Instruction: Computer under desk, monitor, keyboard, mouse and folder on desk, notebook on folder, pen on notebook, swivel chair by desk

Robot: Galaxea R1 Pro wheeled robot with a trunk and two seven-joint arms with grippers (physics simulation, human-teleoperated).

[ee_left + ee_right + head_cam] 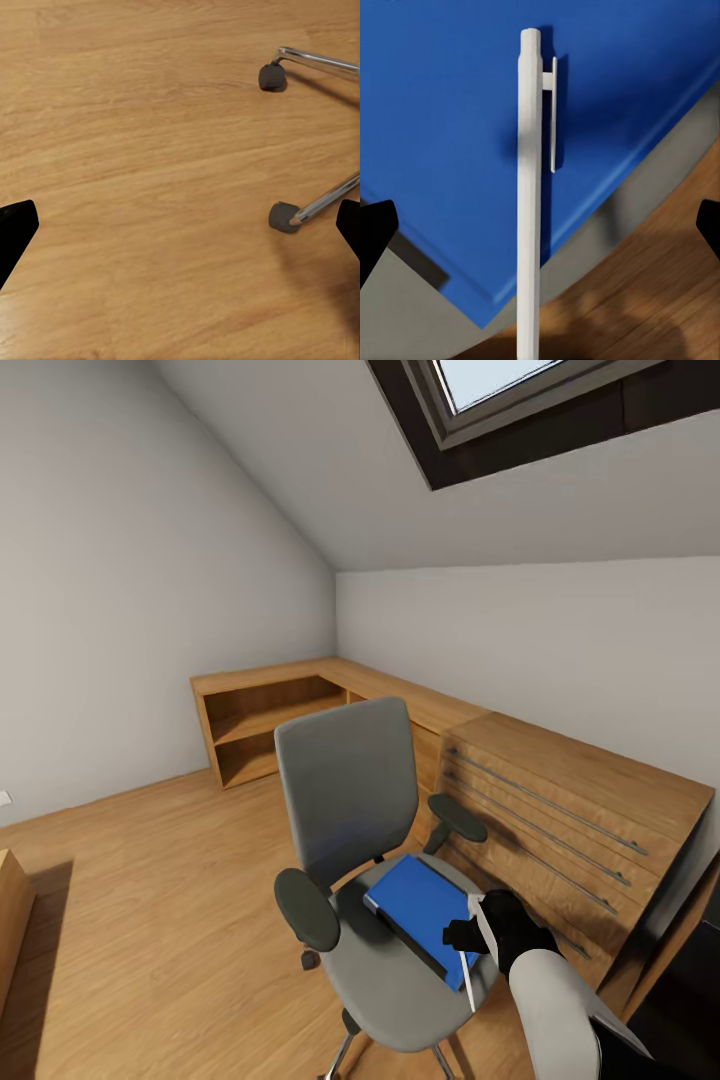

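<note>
We see the swivel chair [370, 860] in the middle of the bedroom's wood floor [140, 880], just left of a wooden drawer chest [570, 810], with the blue folder [420, 905] lying flat on its grey seat. Our right gripper [478, 938] hangs over the folder's near right corner, jaws spread wide around the white pen [530, 202]. Our left gripper [180, 232] hovers over bare floor beside the chair's casters [283, 217], jaws spread wide.

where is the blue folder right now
The folder lies on the swivel chair seat, lower middle of the head view, beside the right pincer, with the pen over it.
</note>
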